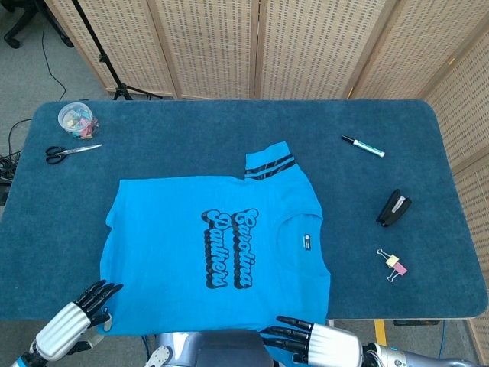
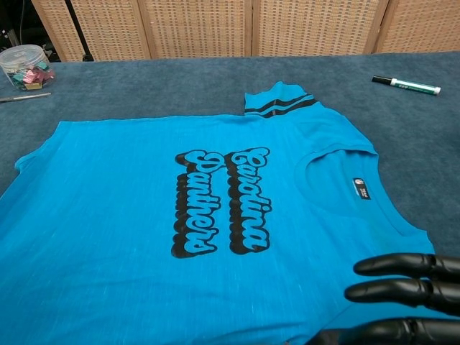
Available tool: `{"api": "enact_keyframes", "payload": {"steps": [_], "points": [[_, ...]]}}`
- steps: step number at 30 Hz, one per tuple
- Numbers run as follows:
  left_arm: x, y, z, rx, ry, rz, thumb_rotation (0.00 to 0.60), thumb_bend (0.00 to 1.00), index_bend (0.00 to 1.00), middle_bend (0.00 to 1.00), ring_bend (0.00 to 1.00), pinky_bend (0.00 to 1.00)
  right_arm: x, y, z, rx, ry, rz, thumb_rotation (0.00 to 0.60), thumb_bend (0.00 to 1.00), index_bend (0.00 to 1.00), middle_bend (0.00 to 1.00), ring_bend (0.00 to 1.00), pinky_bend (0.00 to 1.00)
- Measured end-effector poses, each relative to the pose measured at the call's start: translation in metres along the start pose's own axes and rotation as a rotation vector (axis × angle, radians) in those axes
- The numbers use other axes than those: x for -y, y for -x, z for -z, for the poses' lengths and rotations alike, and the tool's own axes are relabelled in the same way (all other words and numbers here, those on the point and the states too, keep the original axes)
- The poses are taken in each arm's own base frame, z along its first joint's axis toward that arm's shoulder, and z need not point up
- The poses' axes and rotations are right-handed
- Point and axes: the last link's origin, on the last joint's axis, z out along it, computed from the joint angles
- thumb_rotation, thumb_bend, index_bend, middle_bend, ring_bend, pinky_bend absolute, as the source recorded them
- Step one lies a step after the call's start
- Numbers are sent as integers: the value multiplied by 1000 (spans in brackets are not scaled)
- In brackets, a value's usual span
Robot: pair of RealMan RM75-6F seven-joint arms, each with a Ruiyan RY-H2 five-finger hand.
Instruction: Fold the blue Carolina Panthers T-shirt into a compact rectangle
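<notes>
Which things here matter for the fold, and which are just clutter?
For the job: T-shirt, left hand, right hand.

Lying about: scissors, clip jar, marker, stapler, binder clip.

The head view looked steeply down from above the robot, taking in the whole counter (image 1: 229, 115) and the screens behind it. The chest view sat low and close at the near edge, facing across. Both showed the shirt (image 1: 160, 229) (image 2: 108, 215), marker (image 1: 362, 146) (image 2: 406, 85) and jar (image 1: 77, 119) (image 2: 26, 66).
</notes>
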Motion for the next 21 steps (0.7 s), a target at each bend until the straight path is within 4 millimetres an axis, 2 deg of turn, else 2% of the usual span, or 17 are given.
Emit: {"api": "enact_keyframes", "payload": {"steps": [11,21], "points": [[-2,6,8,27,8,16,600,614,730,0,0,0,6,4,11,9,-15,-2,600,414,679,160,0,66],[-1,3,5,5,7,11,600,614,730,0,0,0,4,1,9,-5,-7,-3,600,414,680,160,0,66]]}}
